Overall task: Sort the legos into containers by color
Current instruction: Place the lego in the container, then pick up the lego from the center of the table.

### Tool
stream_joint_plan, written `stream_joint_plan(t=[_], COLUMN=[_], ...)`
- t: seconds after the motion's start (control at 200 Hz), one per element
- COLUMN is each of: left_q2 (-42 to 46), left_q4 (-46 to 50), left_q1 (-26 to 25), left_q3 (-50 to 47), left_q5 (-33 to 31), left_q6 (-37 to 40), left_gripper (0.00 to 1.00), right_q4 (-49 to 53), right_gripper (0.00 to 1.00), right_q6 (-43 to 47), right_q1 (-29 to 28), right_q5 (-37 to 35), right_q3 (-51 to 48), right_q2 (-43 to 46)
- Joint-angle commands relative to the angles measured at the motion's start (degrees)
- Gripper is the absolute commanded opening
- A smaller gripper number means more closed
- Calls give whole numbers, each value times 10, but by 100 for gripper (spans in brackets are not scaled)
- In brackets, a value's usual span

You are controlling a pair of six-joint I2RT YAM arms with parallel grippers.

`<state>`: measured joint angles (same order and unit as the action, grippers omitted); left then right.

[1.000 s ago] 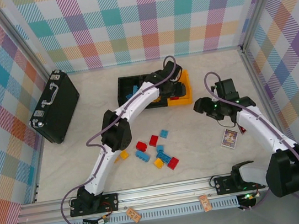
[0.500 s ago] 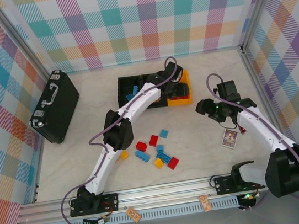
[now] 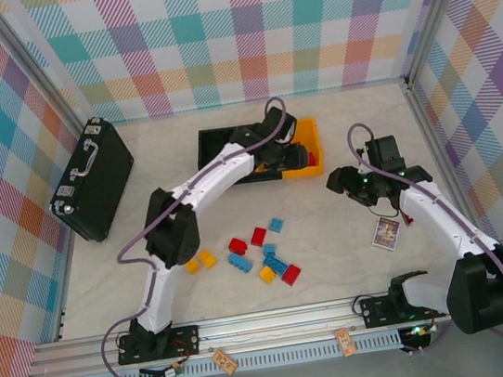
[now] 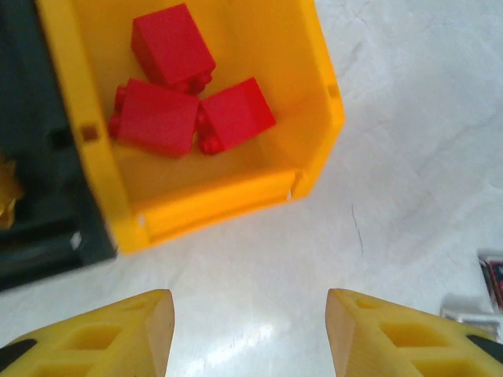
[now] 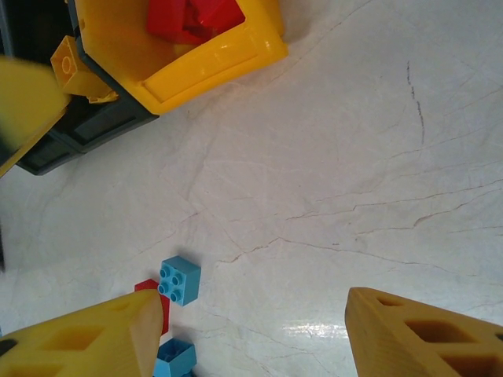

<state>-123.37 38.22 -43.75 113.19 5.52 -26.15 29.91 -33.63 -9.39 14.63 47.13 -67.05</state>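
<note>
The containers stand in a row at the back: a yellow-orange bin (image 3: 309, 146) and black bins (image 3: 217, 146). Three red legos (image 4: 161, 118) lie in the yellow bin (image 4: 212, 200). My left gripper (image 3: 280, 147) hovers by that bin; in the left wrist view it (image 4: 250, 330) is open and empty over bare table. Several loose legos lie mid-table, among them a red one (image 3: 238, 246), a blue one (image 3: 275, 225) and a yellow one (image 3: 207, 258). My right gripper (image 3: 339, 181) is open and empty (image 5: 251, 330), with a blue lego (image 5: 180, 280) near its left finger.
A black briefcase (image 3: 91, 178) lies at the left wall. A small printed card (image 3: 387, 232) sits under my right arm. Checked walls close the table on three sides, and a metal rail (image 3: 270, 322) runs along the near edge.
My left arm's elbow has swung to the left and its gripper has drawn back a little from over the yellow bin, its jaws wider than before. The right arm has hardly moved.
</note>
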Motion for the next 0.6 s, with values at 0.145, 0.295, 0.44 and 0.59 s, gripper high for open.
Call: stream_joint_plan(t=[0.145, 0.295, 0.44, 0.59], left_q2=[185, 272, 348, 407], left_q4=[-81, -93, -102, -93], left_q1=[-1, 9, 21, 30], left_q3=[-242, -377, -480, -550], left_q5=[-4, -27, -43, -66], left_q6=[-26, -60, -85, -101], left_gripper=[54, 54, 54, 54], right_q4=[16, 13, 1, 12], right_gripper=[63, 64, 65, 66], right_q6=[6, -14, -49, -79], right_q1=[-71, -124, -175, -225], right_q5=[-5, -17, -29, -54], right_q3=[19, 37, 51, 84], right_q2=[-16, -52, -100, -169])
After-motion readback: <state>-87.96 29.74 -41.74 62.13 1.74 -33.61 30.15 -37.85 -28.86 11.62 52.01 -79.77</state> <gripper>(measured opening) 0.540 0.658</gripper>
